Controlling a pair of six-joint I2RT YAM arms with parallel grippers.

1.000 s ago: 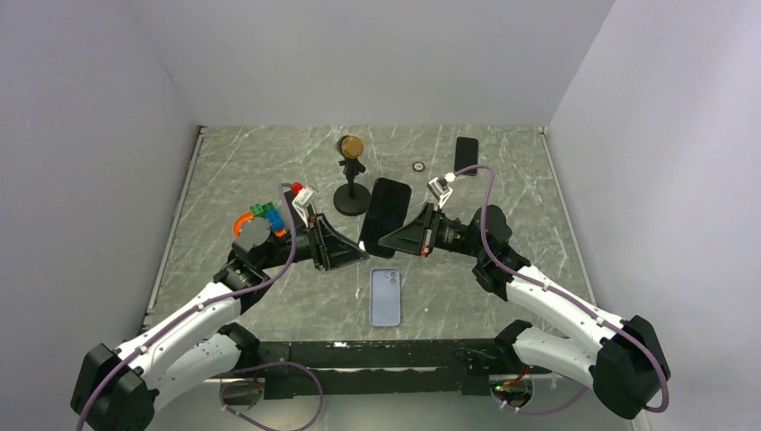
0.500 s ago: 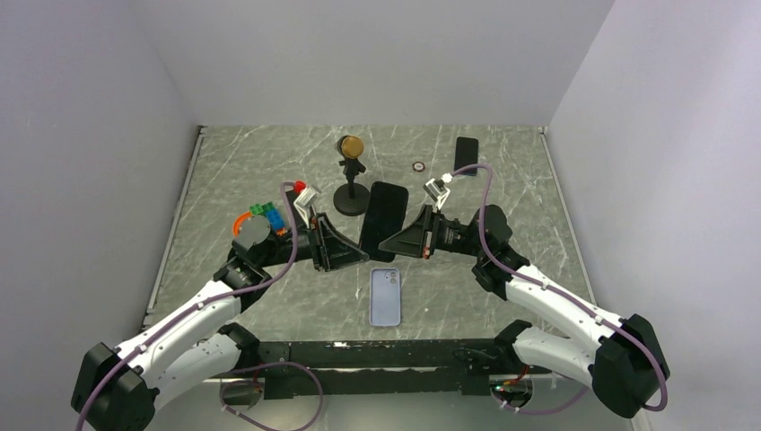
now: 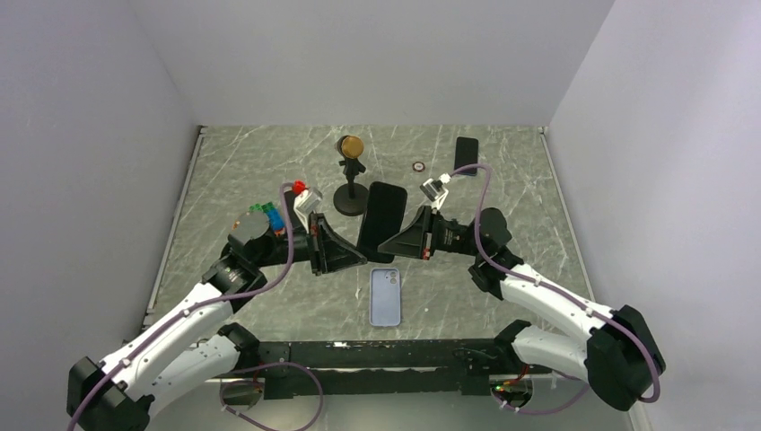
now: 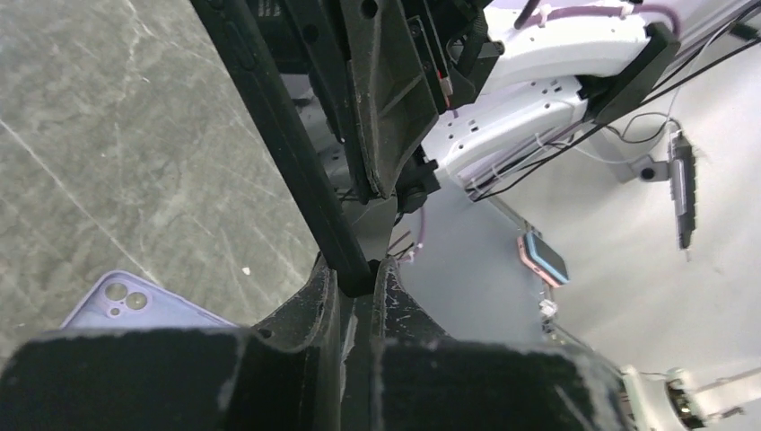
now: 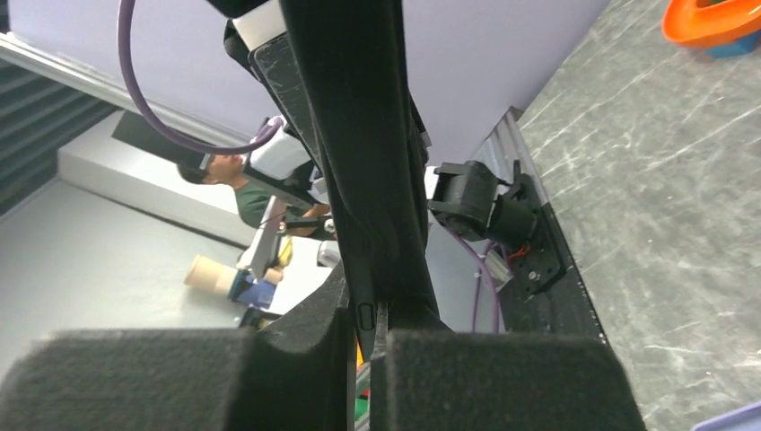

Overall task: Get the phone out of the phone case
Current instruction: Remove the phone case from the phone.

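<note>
1. Since a second ago, the black phone case [image 3: 380, 215] has drifted slightly left; the left wrist now hides the orange ring.
2. Left fingers [image 4: 310, 301] and right fingers [image 5: 314, 314] pinch its opposite edges, nearly closed; it is held tilted above the tabletop [image 3: 502, 180].
3. No phone is visibly parted from it; extraction judged outstanding.
4. Microphone stand [image 3: 350, 175] just behind; lavender phone case lies beneath, near the front edge; open room to the right.

Black slab [image 3: 381, 214], glossy and round-cornered, raised above the centre of the bench [image 3: 224, 171] and tilted, its lower end pinched between the left tool [image 3: 361, 256] and the right tool [image 3: 386, 243]. Lavender slab [image 3: 385, 296], two camera holes at its far-right corner, lying flat toward the near edge. The lavender one is an empty case.
</note>
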